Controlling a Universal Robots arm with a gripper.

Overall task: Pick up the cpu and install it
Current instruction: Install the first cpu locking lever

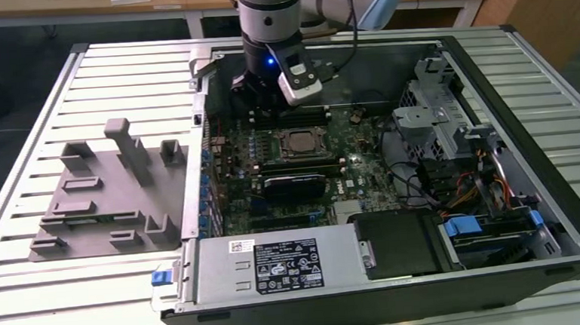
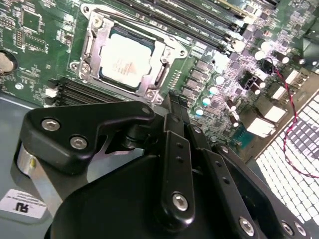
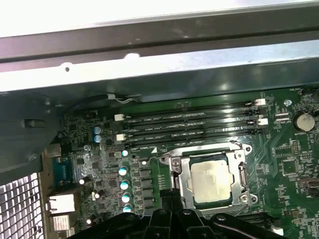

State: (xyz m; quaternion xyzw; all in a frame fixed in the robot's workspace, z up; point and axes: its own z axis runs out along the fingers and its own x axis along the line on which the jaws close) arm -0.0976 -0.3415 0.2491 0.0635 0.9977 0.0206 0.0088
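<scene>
- The exterior view looks down from high at the front on the counter (image 1: 36,299) and the open computer case (image 1: 399,292).
- Both wrist views ride close above my end effector (image 2: 172,107), looking steeply down.
- All three share the processor socket (image 1: 300,142) on the green board (image 3: 279,149).

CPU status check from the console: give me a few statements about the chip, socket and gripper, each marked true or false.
1. The cpu lies inside the socket frame on the motherboard. True.
2. The gripper holds the cpu. False: it holds nothing; the chip sits in the socket.
3. The gripper is over the grey fixture tray. False: it is inside the computer case, over the motherboard.
4. Memory slots run beside the socket. True.
</scene>
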